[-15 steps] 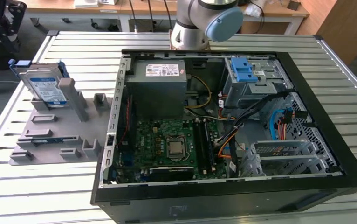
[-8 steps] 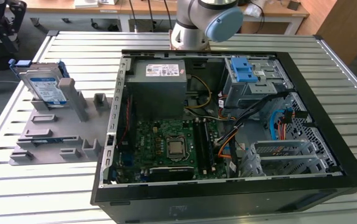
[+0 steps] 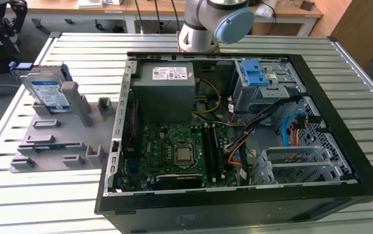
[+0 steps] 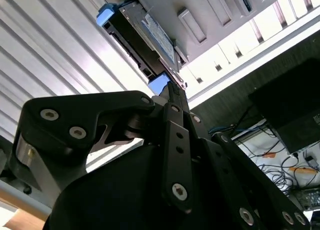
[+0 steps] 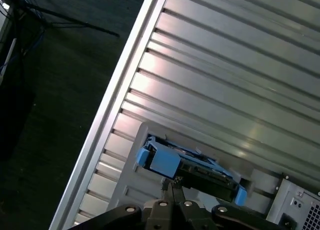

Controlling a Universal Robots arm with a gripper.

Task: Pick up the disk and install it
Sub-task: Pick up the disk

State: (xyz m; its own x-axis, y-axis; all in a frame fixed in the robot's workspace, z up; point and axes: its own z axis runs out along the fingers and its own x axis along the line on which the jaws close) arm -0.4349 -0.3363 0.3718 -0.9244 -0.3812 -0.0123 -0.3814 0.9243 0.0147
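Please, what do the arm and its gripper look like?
The arm is made of silver-grey round tubes, with a light blue cap on one joint. The gripper is matt black, built of flat linkage bars with silver screw heads, and it narrows to a slim tip.

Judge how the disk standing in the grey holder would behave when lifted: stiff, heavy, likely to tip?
Probably rigid: the disk looks like a metal slab in a blue frame. Likely heavy for its size. Standing on edge in the grey holder, it might tip if nudged sideways.
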